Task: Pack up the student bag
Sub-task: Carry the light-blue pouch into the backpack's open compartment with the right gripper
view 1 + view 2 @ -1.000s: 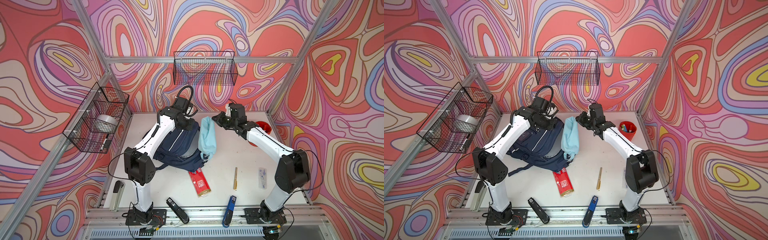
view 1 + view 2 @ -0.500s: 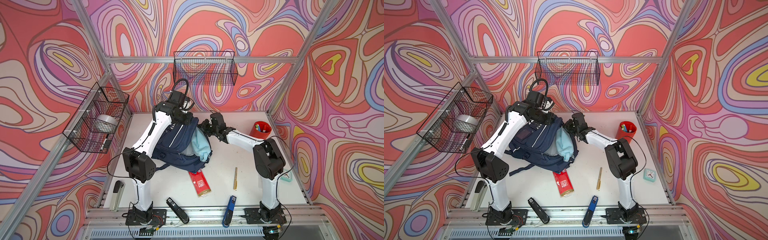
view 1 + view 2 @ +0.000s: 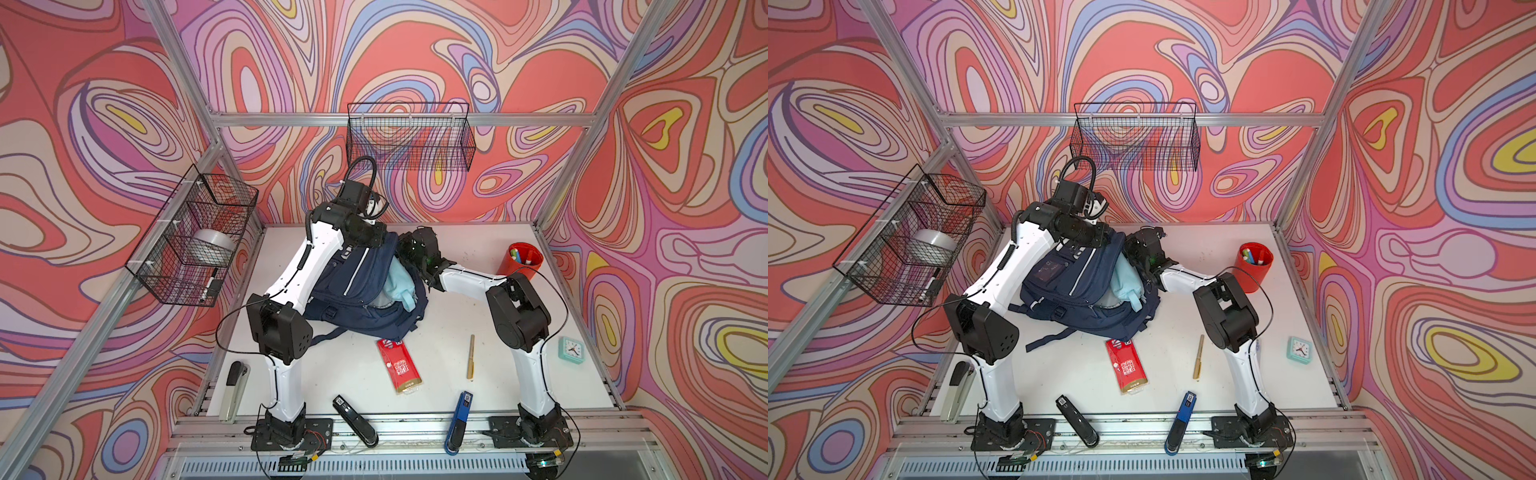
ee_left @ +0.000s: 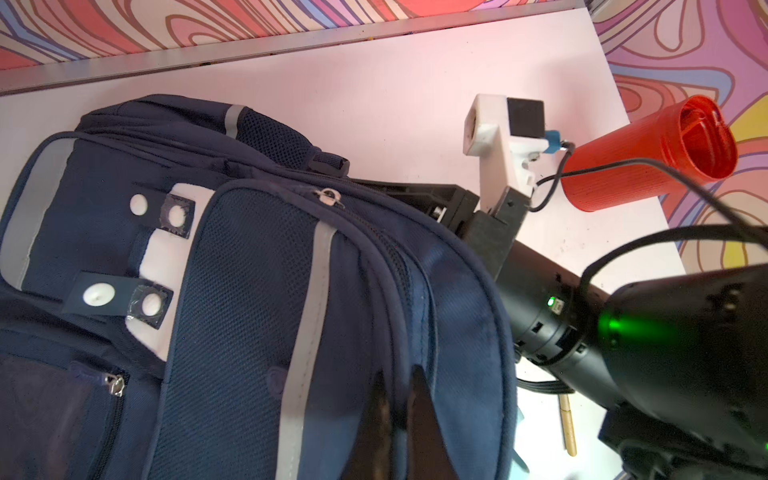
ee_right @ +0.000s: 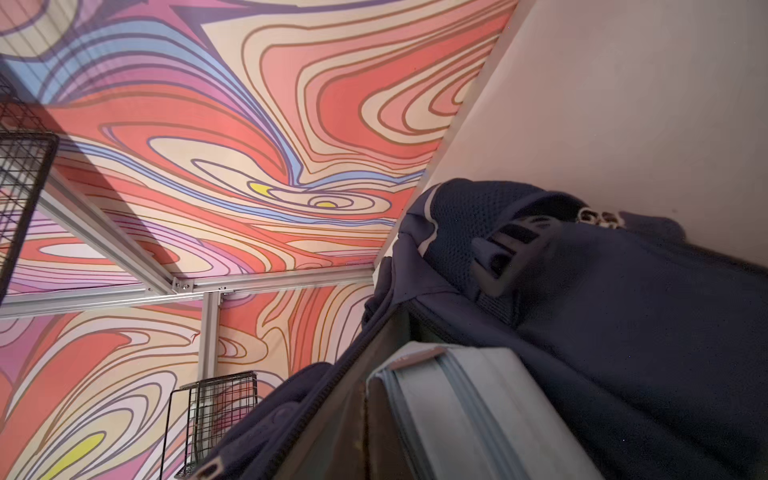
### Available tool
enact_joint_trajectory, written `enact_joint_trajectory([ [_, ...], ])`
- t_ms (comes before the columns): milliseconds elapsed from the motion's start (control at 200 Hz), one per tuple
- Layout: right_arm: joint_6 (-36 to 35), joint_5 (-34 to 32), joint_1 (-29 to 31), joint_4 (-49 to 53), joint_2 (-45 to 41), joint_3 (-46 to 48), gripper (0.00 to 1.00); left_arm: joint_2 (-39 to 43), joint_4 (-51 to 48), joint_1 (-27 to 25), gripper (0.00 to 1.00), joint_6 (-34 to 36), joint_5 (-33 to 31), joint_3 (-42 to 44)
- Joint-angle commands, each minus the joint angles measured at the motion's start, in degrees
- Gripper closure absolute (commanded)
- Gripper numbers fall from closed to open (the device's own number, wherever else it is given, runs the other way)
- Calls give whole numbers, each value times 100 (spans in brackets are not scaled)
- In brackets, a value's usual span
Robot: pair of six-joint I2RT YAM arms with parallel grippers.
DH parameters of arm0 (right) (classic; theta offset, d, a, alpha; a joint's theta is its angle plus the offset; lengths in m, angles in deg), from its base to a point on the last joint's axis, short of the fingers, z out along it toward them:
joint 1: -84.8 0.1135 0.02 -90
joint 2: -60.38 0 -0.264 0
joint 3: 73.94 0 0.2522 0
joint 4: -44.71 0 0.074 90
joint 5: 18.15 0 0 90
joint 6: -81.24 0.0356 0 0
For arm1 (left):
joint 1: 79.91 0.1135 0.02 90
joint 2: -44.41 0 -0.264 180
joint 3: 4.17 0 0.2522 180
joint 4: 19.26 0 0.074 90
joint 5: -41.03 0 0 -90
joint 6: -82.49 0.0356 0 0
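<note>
The student bag (image 3: 353,286) (image 3: 1071,286), a navy backpack with white stripes, lies mid-table with its main compartment gaping. My left gripper (image 4: 397,372) is shut on a fold of the bag's navy fabric (image 4: 257,316) near the top and holds that side up. In both top views its fingers are hidden under the wrist. My right gripper (image 5: 365,381) (image 3: 407,259) is shut on the upper end of a light blue pouch (image 5: 457,419) (image 3: 399,286) (image 3: 1126,282). The pouch sits inside the opening, between the zipper edge (image 5: 291,419) and the bag's back panel.
A red pen cup (image 3: 525,262) stands at the back right. In front of the bag lie a red packet (image 3: 399,368), a gold pen (image 3: 471,357) and a teal clock (image 3: 571,351). Black (image 3: 355,422), blue (image 3: 459,422) and grey (image 3: 235,390) staplers line the front. Wire baskets (image 3: 409,137) (image 3: 195,237) hang on the walls.
My right gripper carried the hanging pouch leftward and down into the bag's opening. My left gripper pulled the bag's top edge up and back, widening the opening.
</note>
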Motion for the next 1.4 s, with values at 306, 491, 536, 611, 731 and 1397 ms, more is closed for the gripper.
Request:
enact_joint_trajectory([
  [306,-1160,2070,-347,1315,562,-94,45,314,1009,0,100,-24,418,836],
  [491,-2651,2350,-687,2988,253,-723,40,345,1043,10,100,-40,546,1140],
  [536,-2863,2440,-776,3288,195,-823,39,410,1133,4,100,-66,572,1272],
  [611,-3064,2641,-932,3677,172,-1025,37,484,1277,4,100,-121,674,1448],
  [731,-3881,2416,-990,4744,-121,-1311,36,508,1228,10,100,-96,655,1475],
  [1397,-4271,2745,-959,4287,-2570,1639,46,495,1042,11,100,-96,732,1220],
])
